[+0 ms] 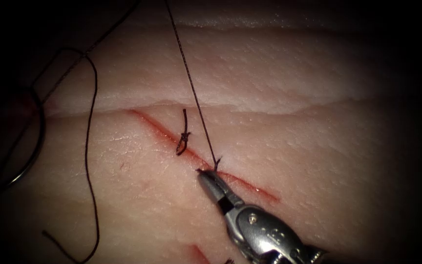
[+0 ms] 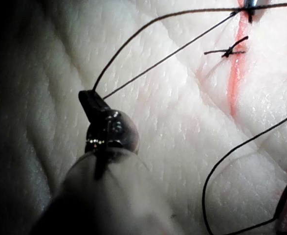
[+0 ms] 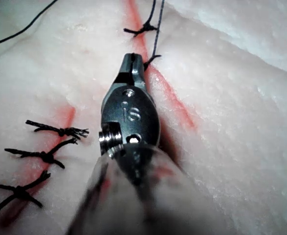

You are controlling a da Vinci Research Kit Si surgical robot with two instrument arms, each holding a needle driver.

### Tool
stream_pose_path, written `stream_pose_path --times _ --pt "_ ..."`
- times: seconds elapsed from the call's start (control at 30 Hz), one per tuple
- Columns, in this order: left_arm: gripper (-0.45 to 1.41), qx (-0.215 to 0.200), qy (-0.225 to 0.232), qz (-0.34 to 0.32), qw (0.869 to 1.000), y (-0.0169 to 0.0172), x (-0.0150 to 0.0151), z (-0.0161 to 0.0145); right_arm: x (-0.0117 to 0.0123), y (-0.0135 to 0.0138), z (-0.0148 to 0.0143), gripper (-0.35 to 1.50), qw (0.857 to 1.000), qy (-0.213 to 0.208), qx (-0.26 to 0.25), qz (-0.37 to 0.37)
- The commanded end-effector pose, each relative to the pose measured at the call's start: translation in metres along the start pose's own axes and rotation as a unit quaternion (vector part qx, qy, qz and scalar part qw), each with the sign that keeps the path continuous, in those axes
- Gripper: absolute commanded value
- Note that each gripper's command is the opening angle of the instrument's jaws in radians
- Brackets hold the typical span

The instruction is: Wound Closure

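The silver right tool (image 1: 205, 175), jaws pressed together, touches the red cut (image 1: 250, 186) at the taut dark thread (image 1: 191, 88); the dark left tool (image 2: 92, 100) pinches that thread's far end.

Endoscope looks down from above and in front; each wrist view looks along its shaft, close behind its tool; all share the cut (image 1: 206, 164) ahead of the jaws.
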Motion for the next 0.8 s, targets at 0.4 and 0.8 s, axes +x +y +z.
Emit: stream_pose_path --times 0.4,0.8 --pt "-0.45 -0.005 -0.01 0.008 1.0 0.0011 0.0001 0.0017 0.0 0.0001 0.0003 -0.35 0.971 0.023 0.235 -0.038" --pt "-0.45 -0.012 -0.01 0.013 1.0 0.0025 0.0007 0.0016 0.0015 0.0005 0.0014 1.31 0.982 0.003 0.188 -0.032"
